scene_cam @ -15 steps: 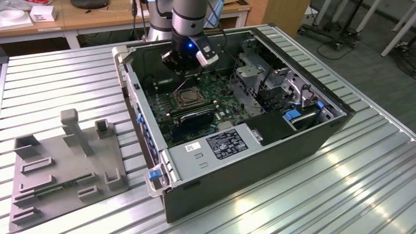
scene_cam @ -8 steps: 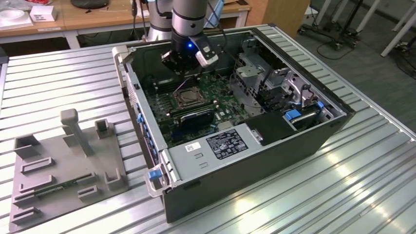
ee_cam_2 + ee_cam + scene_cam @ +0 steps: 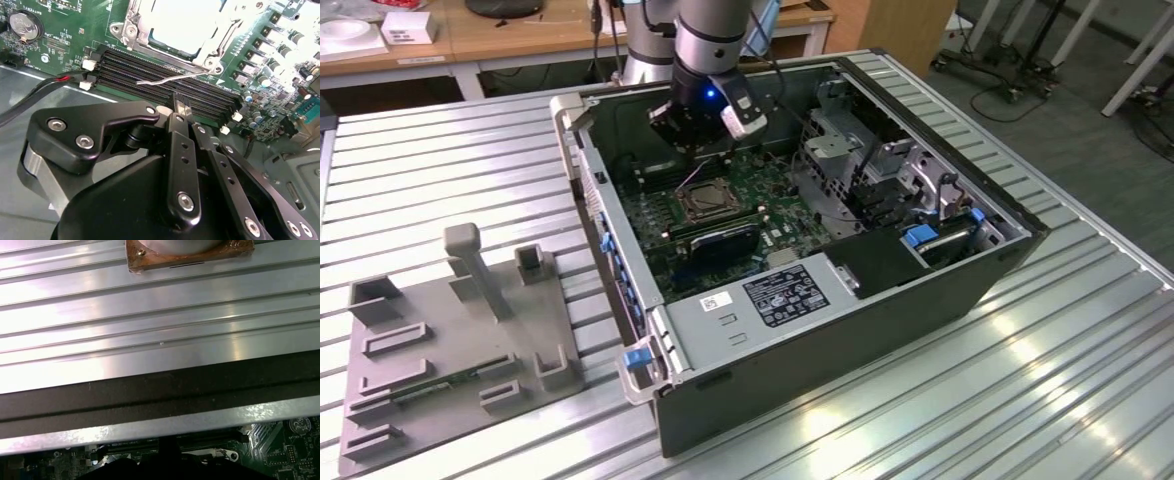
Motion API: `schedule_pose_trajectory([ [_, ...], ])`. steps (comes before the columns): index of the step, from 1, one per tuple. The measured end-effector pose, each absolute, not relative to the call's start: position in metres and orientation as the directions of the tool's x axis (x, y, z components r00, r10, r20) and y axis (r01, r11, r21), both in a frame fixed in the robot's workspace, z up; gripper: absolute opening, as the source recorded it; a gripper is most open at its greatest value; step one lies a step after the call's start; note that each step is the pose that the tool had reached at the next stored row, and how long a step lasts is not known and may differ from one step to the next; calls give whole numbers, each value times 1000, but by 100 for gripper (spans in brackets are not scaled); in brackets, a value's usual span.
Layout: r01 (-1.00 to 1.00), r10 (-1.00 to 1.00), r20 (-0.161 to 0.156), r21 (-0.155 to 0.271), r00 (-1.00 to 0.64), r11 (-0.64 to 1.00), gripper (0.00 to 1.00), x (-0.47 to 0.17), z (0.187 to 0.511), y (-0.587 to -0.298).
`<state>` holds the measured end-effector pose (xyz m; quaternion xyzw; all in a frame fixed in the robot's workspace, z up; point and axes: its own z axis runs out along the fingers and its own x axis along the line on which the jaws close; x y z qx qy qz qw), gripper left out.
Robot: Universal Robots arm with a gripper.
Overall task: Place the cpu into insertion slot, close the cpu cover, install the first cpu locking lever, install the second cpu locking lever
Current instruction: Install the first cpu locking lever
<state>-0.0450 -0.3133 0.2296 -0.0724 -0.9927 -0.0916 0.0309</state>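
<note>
The cpu (image 3: 185, 25) lies in the insertion slot (image 3: 702, 200) on the green board inside the open case, its silver top bright. The steel cpu cover (image 3: 165, 48) lies flat around it. A thin wire locking lever (image 3: 170, 78) stands free of the socket, slanting across the black memory slots (image 3: 150, 70). My gripper (image 3: 180, 106) hangs just short of that lever with its fingers together and nothing between them. In the exterior view the gripper (image 3: 694, 148) sits low inside the case, just behind the socket.
A red-and-black cable (image 3: 55, 82) and a coin battery (image 3: 24, 25) lie beside the memory slots. Case walls (image 3: 854, 320) and a metal drive cage (image 3: 881, 170) hem the board in. A grey fixture (image 3: 454, 340) stands on the slatted table at the exterior view's left.
</note>
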Motion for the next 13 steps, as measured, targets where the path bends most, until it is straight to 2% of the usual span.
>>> schedule_pose_trajectory([
  [10,138,127,75,178,-989,974,11,-40,229,-313],
  [13,141,125,94,193,-988,971,11,-39,228,-313],
])
